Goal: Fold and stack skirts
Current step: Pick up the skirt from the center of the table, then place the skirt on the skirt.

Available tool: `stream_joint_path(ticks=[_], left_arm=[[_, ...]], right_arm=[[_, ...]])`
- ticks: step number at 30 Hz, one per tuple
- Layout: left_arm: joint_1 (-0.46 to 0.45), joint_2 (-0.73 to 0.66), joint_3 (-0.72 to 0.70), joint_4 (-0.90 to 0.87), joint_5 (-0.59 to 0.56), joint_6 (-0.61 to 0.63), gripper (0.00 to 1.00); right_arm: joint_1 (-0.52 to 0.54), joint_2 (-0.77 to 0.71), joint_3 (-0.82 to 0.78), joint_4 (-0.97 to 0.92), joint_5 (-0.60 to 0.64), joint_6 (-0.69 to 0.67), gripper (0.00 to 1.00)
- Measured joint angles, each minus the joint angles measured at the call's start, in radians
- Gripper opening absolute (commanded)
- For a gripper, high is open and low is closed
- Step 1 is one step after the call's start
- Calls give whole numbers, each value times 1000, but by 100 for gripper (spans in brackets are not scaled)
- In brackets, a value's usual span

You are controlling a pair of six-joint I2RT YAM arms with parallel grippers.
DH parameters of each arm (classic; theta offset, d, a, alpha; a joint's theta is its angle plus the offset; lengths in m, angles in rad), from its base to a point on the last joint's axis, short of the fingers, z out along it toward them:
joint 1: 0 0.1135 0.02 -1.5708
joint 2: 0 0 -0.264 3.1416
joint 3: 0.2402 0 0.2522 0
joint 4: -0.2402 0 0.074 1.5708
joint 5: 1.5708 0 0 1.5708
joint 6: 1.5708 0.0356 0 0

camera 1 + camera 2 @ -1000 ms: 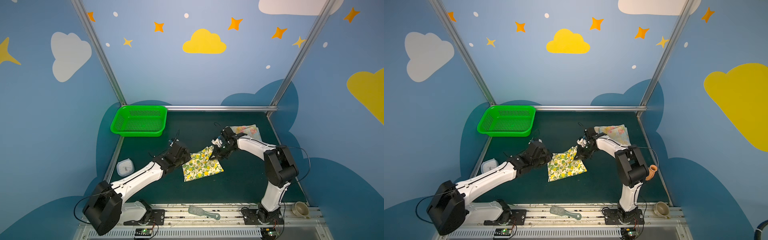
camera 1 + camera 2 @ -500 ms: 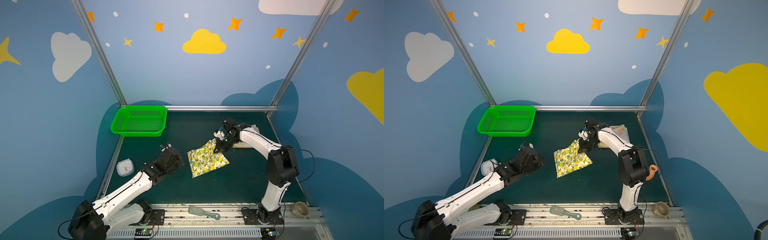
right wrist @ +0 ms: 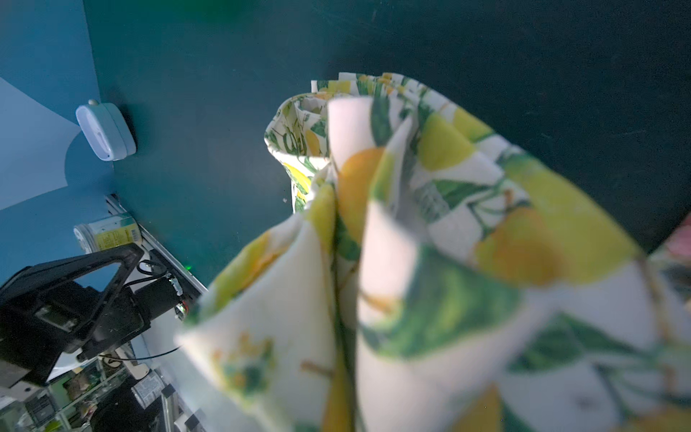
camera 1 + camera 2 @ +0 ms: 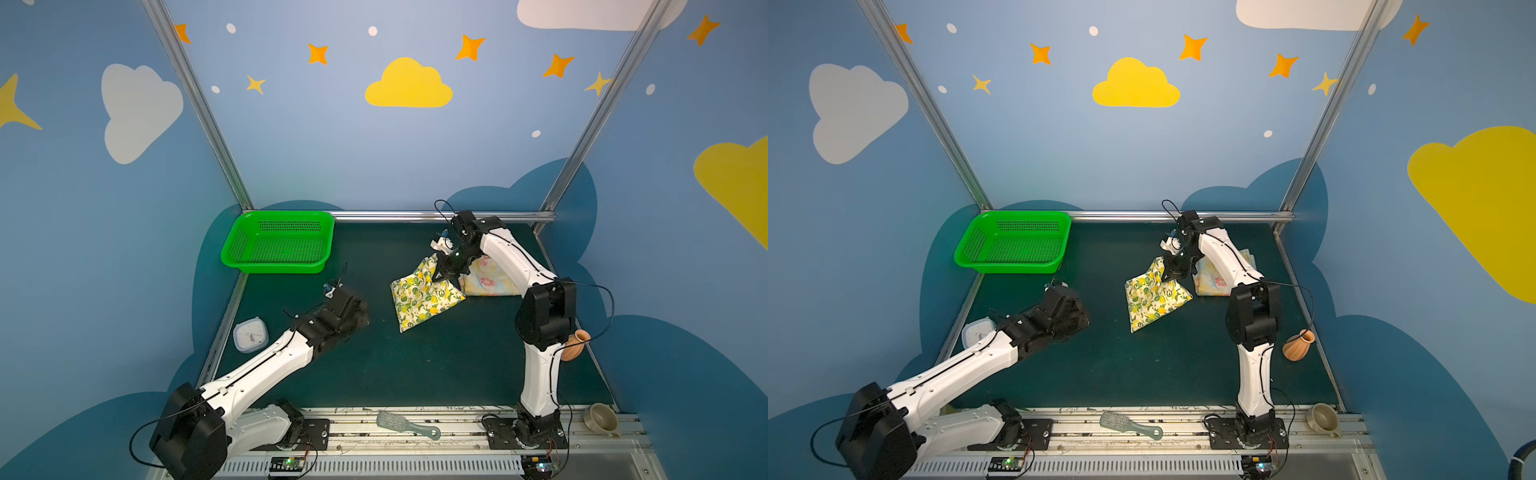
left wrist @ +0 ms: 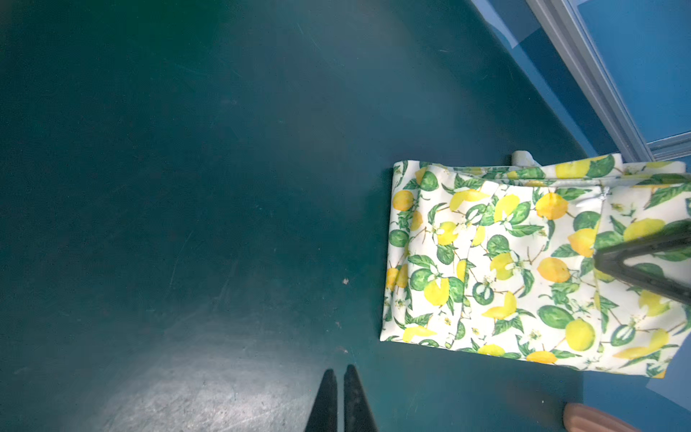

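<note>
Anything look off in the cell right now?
The lemon skirt is askew: the right gripper holds it up by one edge while the rest hangs crooked over the mat, beside the pastel skirt, not on it. A hairbrush also lies on the front rail.

Bright even light; lemon skirt (image 3: pixel 448 299) blurred close-up.

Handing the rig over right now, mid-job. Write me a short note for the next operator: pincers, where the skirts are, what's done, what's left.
Right pincer: shut on a raised edge of the lemon skirt; the rest of it hangs folded over the mat.
Left pincer: shut, empty, over bare mat.
Pastel floral skirt: folded, flat at the right rear, beside the lemon one.
Done: both look folded.
Left: lay the lemon skirt on the floral one, then release.
</note>
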Motion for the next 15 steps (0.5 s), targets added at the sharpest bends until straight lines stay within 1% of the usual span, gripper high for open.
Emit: stream_joint_path(ticks=[9,12,15], left_arm=[[52,91,102,-7,55,29,8],[58,121,134,-8,73,32,7],[63,154,159,-11,85,32,7]], right_arm=[[-147,147,333,-185,-117,-109,0],[-201,196,396,-242,-174,-159,0],[-253,231,414,-276,-247,-208,0]])
